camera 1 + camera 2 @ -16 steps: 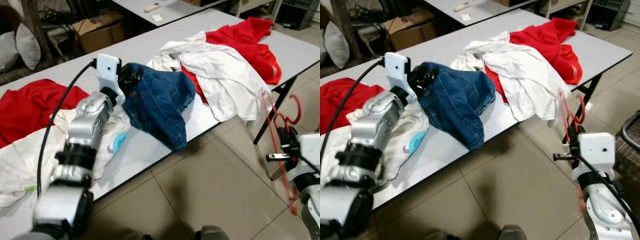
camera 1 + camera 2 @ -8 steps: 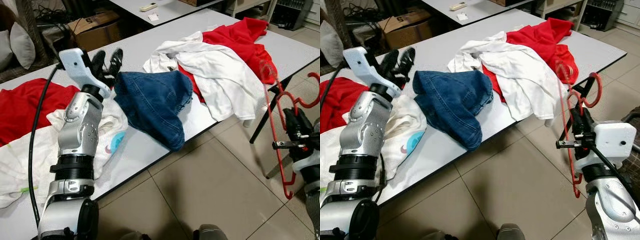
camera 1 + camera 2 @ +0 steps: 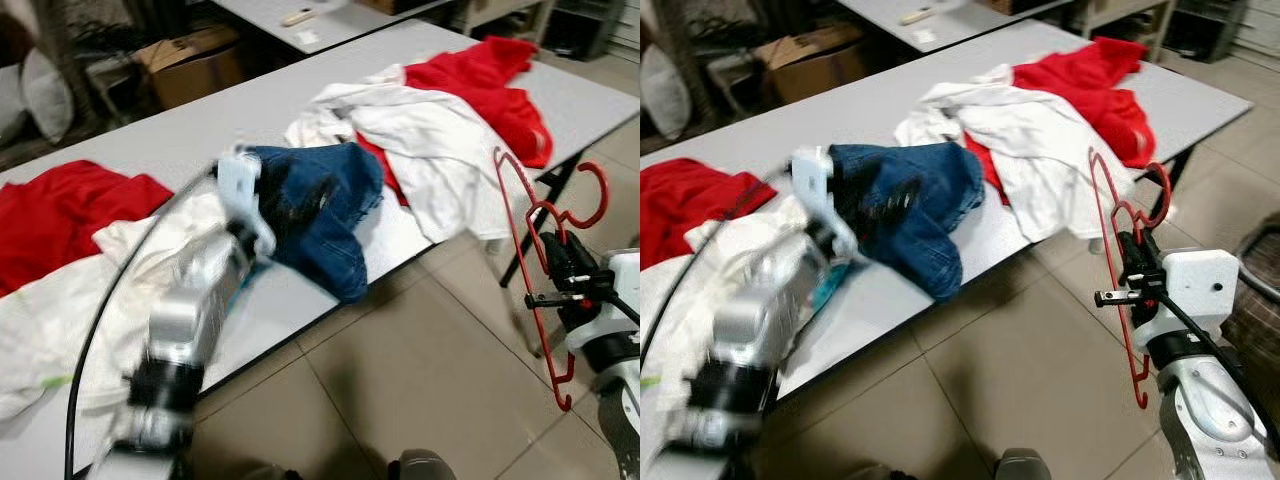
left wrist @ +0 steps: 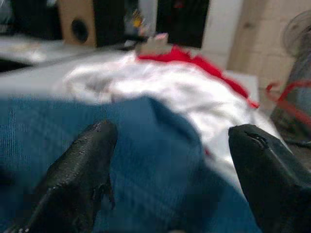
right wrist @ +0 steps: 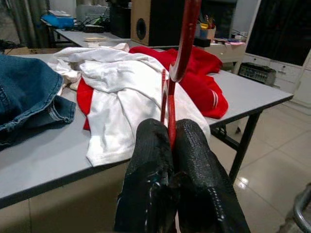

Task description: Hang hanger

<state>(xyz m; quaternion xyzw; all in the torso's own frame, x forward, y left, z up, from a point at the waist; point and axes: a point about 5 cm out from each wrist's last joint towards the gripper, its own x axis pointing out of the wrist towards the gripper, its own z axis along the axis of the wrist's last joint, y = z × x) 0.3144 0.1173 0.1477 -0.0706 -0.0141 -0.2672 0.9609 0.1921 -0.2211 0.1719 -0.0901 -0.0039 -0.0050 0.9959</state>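
Your right gripper (image 5: pixel 170 145) stays clamped on the red hanger (image 3: pixel 530 270), off the table (image 3: pixel 180 130) edge, now higher than half a second ago. Your left gripper (image 4: pixel 170 160), fingers spread and empty, has swung down over the blue jeans (image 3: pixel 330 200); no rail in view, hanging not started.

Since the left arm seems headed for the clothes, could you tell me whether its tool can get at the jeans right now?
Probably yes. The left tool is open and hovers right over the jeans, which lie on top of the pile on the table with nothing covering them. The arm is blurred with motion.
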